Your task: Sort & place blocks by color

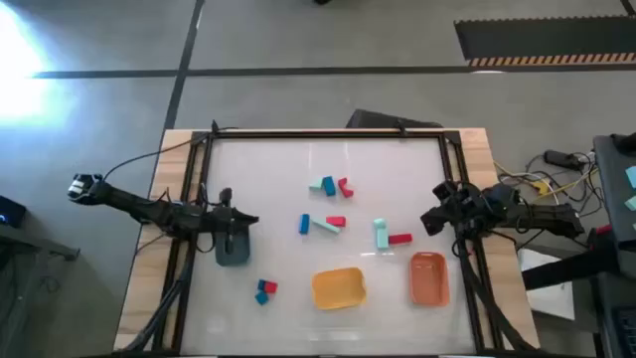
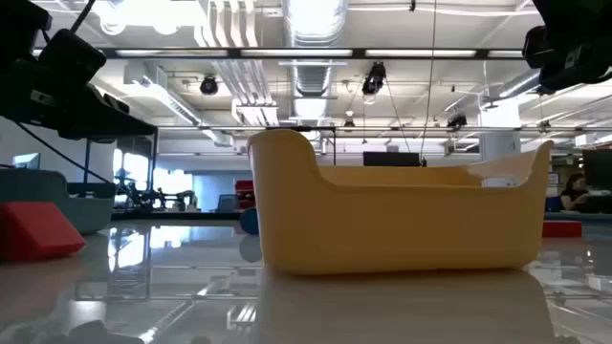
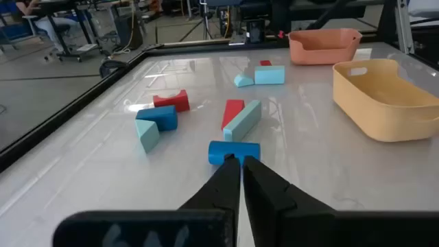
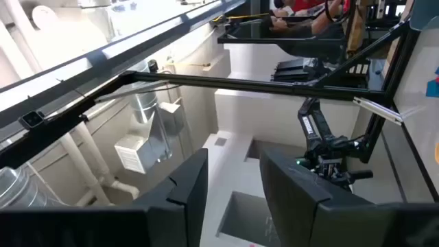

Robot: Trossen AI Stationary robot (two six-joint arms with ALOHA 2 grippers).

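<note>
Red, mint-teal and blue blocks lie scattered on the white table. One group of three sits far of centre, another group of three (image 1: 320, 225) at the centre, a teal and red pair (image 1: 390, 237) to the right, and a blue and red pair (image 1: 264, 289) near the front left. My left gripper (image 1: 253, 219) is shut and holds nothing. It hovers over the table's left side, pointing at the blue block (image 3: 233, 151) without touching it. At the table's right edge, my right gripper (image 1: 427, 221) stands open, with nothing between its fingers (image 4: 185, 185).
A grey-blue bin (image 1: 234, 249) stands just beneath my left arm. The yellow bin (image 1: 339, 288) sits at the front centre and the orange bin (image 1: 429, 278) to its right. A black frame (image 1: 328, 134) runs around the table top.
</note>
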